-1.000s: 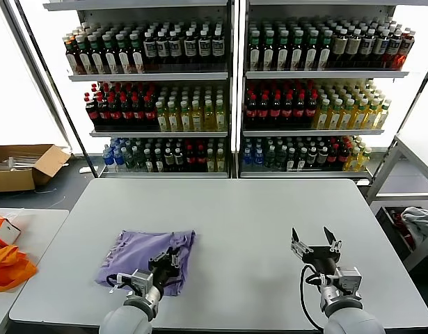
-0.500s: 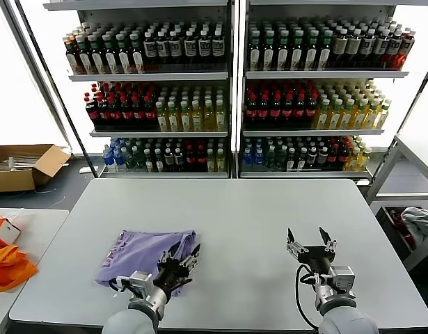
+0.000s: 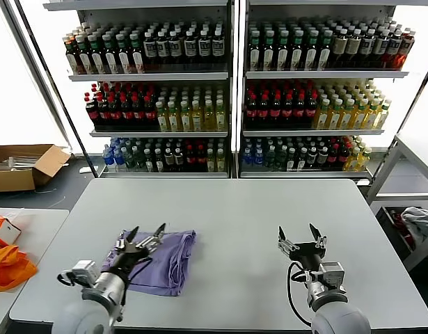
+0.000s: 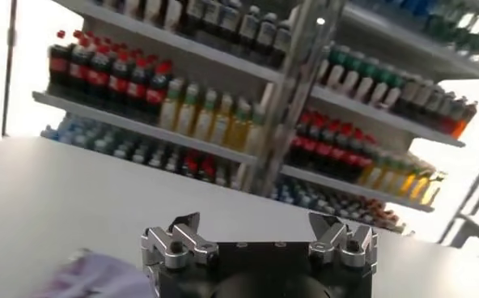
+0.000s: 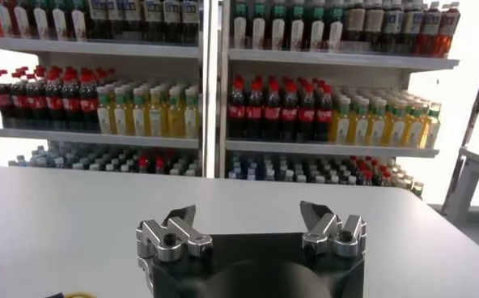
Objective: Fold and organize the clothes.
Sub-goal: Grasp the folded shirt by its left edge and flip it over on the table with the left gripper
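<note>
– Where do we stand with the T-shirt (image 3: pixel 158 259)?

– It lies folded into a rough rectangle on the grey table (image 3: pixel 234 209), toward our left front edge. The left gripper (image 3: pixel 143 239) hangs well above its far-left edge with its fingers spread wide and nothing between them. The right gripper (image 3: pixel 300 237) waits well apart over bare tabletop, fingers also spread, holding nothing.

– How do we expect the cloth to behave?

– Light, soft and limp, we judge (it sags into creases along the right edge, where the layers show). It will not keep a shape by itself, so lifting one corner would likely drag the stack open.

– So where do we take hold?

– Probably at the layered right edge or a doubled corner, pinching all the layers together, and sliding low across the table instead of hoisting. From the left wrist camera only a blurred sliver of lavender (image 4: pixel 94 279) shows, so we cannot tell exactly how the layers lie near that gripper.
</note>
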Robot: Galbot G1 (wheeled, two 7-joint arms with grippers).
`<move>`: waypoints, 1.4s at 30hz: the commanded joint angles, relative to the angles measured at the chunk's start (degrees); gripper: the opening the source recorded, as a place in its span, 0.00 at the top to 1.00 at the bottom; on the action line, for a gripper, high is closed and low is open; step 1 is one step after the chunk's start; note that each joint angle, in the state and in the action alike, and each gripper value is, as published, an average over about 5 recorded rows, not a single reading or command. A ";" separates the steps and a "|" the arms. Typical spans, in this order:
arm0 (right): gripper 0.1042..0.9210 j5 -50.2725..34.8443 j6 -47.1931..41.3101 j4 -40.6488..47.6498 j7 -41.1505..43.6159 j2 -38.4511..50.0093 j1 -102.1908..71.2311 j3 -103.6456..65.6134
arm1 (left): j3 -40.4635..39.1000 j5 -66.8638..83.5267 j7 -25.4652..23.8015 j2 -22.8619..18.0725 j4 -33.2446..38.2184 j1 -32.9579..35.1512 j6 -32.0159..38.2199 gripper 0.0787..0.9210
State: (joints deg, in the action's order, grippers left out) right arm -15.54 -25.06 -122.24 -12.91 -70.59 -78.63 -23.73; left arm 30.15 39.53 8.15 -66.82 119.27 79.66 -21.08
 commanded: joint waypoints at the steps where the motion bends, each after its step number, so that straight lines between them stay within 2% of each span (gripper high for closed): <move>1: 0.12 0.00 -0.10 -0.14 0.04 0.72 0.54 1.03 | 8.48 -23.24 -2.01 3.44 -12.65 0.94 2.03 0.12; 10: 0.12 -0.20 -0.09 -0.37 0.19 1.37 0.12 0.35 | 7.77 -19.89 -4.54 3.35 -16.40 0.12 1.42 0.12; 24: 0.12 0.02 0.03 -0.23 0.17 0.88 -0.21 0.92 | 6.51 -13.42 -7.26 2.82 -15.03 1.28 -0.95 0.12; 37: 0.12 0.75 0.04 -0.24 0.13 0.28 -0.66 1.40 | 6.03 -1.31 -6.14 3.13 -11.77 0.81 -6.57 0.12; 42: 0.12 0.81 0.04 -0.35 0.15 0.11 -0.73 1.45 | 5.14 -0.48 -6.44 2.88 -13.19 0.30 -7.20 0.12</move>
State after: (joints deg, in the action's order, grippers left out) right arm -14.91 -25.01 -122.60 -12.77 -70.37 -79.35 -22.34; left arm 35.79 33.30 2.07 -63.83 106.82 80.28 -25.97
